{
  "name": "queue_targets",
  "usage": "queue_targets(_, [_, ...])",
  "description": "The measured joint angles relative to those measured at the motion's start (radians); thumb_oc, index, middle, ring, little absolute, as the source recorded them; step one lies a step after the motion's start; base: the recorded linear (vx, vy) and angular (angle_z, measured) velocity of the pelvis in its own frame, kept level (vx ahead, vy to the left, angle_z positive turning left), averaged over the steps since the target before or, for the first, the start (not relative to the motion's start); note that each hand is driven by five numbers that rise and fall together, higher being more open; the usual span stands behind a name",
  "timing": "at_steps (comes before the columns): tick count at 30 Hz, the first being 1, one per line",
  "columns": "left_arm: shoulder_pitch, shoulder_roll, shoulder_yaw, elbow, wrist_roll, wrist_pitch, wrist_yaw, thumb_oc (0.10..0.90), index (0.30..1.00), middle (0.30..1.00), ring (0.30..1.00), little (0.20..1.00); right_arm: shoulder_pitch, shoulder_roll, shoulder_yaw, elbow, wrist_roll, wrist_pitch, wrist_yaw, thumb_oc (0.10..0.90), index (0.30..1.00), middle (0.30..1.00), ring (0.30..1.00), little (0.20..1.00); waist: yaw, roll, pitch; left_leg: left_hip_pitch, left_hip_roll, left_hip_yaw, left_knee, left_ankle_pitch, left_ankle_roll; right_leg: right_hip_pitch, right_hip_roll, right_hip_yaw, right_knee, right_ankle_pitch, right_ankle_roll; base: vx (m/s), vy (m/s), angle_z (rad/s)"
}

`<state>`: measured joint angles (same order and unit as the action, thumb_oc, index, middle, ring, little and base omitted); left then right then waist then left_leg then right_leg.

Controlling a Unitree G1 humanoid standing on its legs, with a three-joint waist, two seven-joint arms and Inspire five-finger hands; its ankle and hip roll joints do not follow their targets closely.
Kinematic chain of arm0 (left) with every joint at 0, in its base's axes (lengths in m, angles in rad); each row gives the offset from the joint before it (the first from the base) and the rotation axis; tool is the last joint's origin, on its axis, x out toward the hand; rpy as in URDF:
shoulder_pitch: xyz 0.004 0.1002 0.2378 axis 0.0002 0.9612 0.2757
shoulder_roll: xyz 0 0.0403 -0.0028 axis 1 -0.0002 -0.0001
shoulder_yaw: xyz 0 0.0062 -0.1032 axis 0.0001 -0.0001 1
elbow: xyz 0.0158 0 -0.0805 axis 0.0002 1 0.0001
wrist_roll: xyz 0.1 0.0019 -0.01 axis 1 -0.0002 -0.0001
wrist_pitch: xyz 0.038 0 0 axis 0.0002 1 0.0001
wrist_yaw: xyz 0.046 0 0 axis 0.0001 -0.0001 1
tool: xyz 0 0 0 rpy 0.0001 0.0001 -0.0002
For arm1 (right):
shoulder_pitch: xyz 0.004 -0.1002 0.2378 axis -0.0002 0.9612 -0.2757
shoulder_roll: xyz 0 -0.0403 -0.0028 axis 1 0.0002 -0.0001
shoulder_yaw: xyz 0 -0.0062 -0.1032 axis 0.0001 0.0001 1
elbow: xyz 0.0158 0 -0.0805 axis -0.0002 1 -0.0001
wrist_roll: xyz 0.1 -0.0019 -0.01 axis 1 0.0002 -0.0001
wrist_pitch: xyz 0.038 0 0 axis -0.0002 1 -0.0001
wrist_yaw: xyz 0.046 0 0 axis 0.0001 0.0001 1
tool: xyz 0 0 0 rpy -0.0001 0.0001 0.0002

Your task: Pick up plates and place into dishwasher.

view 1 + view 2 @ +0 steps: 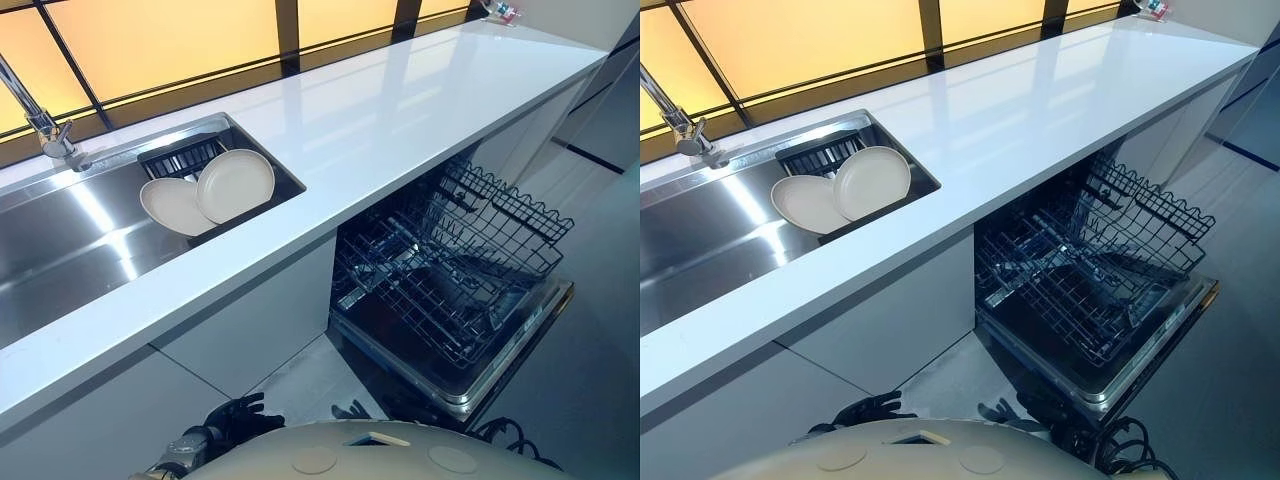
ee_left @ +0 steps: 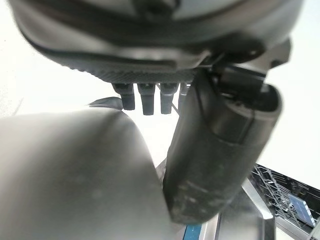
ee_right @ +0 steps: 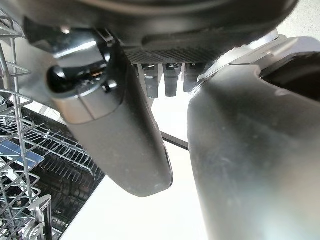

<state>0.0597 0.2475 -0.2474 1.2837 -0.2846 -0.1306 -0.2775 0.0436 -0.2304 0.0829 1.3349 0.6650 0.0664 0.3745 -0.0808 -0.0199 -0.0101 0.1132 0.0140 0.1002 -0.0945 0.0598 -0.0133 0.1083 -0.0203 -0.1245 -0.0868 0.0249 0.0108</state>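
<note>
Two cream plates lie in the steel sink (image 1: 60, 250), leaning on a dark drain rack (image 1: 180, 158); the round one (image 1: 236, 185) overlaps the other (image 1: 172, 206). To the right, below the counter, the dishwasher stands open with its wire rack (image 1: 450, 270) pulled out over the lowered door (image 1: 510, 350). My left hand (image 1: 240, 415) hangs low in front of the cabinet, fingers relaxed and empty, its thumb (image 2: 220, 160) straight. My right hand (image 1: 352, 410) hangs beside it near the dishwasher's corner, also empty, thumb (image 3: 120, 140) extended.
A long white countertop (image 1: 400, 110) runs from the sink to the far right. A chrome faucet (image 1: 45, 125) rises at the sink's back left. Small items (image 1: 500, 12) sit at the counter's far end. Grey floor (image 1: 590, 330) lies right of the dishwasher.
</note>
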Motion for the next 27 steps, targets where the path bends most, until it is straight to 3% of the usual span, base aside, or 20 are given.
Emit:
queue_targets(9, [0.004, 0.0, 0.014, 0.0, -0.075, 0.0, -0.019, 0.8, 0.9, 0.9, 0.9, 0.9, -0.002, -0.001, 0.0, -0.003, -0.001, 0.006, -0.001, 0.8, 0.9, 0.9, 0.9, 0.9, 0.002, 0.0, 0.001, 0.0, 0.0, 0.005, 0.0, 0.0, 0.0, -0.001, 0.0, 0.0, 0.001, 0.0, 0.0, 0.0, 0.0, 0.0])
queue_targets(15, [0.004, 0.002, 0.047, -0.029, -0.281, 0.028, -0.176, 0.8, 0.9, 0.9, 0.9, 0.9, -0.006, -0.01, 0.0, -0.032, -0.022, 0.04, -0.017, 0.8, 0.9, 0.9, 0.9, 0.9, 0.008, 0.006, 0.01, -0.001, 0.0, 0.007, 0.0, 0.0, 0.0, -0.003, -0.001, 0.001, 0.001, 0.0, 0.0, 0.0, 0.011, 0.0])
queue_targets(20, [0.013, 0.025, 0.01, -0.273, -0.394, 0.135, -0.354, 0.8, 0.9, 0.9, 0.9, 0.9, -0.008, -0.027, 0.0, -0.087, -0.051, 0.07, -0.025, 0.8, 0.9, 0.9, 0.9, 0.9, 0.009, 0.017, 0.033, 0.0, -0.002, 0.007, 0.0, 0.0, 0.001, -0.005, -0.003, 0.002, 0.003, 0.0, 0.0, -0.01, 0.021, 0.0])
queue_targets(27, [-0.048, 0.111, -0.146, -0.699, -0.402, 0.249, -0.549, 0.8, 0.9, 0.9, 0.9, 0.9, -0.016, -0.034, 0.013, -0.132, -0.066, 0.094, -0.048, 0.8, 0.9, 0.9, 0.9, 0.9, 0.003, 0.038, 0.05, -0.001, -0.001, 0.006, 0.0, 0.004, 0.007, -0.003, -0.001, 0.003, 0.001, 0.001, 0.0, 0.0, 0.0, 0.0])
